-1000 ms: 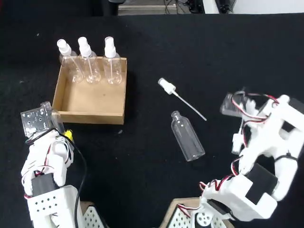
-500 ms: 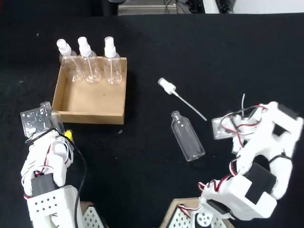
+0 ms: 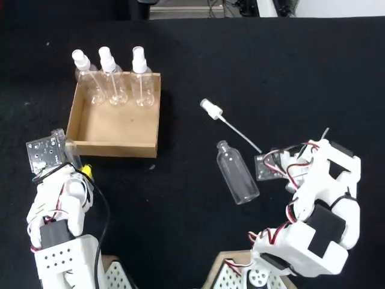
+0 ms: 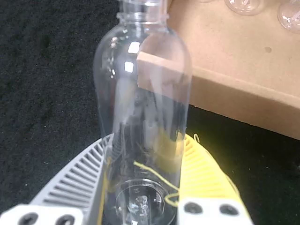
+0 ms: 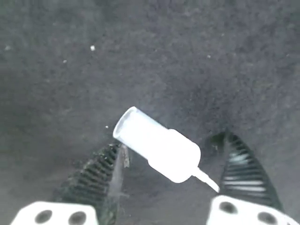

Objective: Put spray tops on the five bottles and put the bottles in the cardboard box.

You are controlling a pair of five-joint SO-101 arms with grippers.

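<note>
Bottle [image 4: 140, 93] is clamped in the left gripper [image 4: 147, 140]; right gripper [image 5: 172, 143] gapes wide, facing the spray top [image 5: 157, 150].

The table [image 3: 252, 66] is covered in black cloth. The cardboard box [image 3: 114, 147] is plain brown. The loose bottle [image 3: 237, 174] is clear, the loose spray top [image 3: 211, 109] white. The left gripper [image 4: 147, 145] is ribbed grey and yellow, the right gripper [image 5: 171, 144] ribbed dark.
</note>
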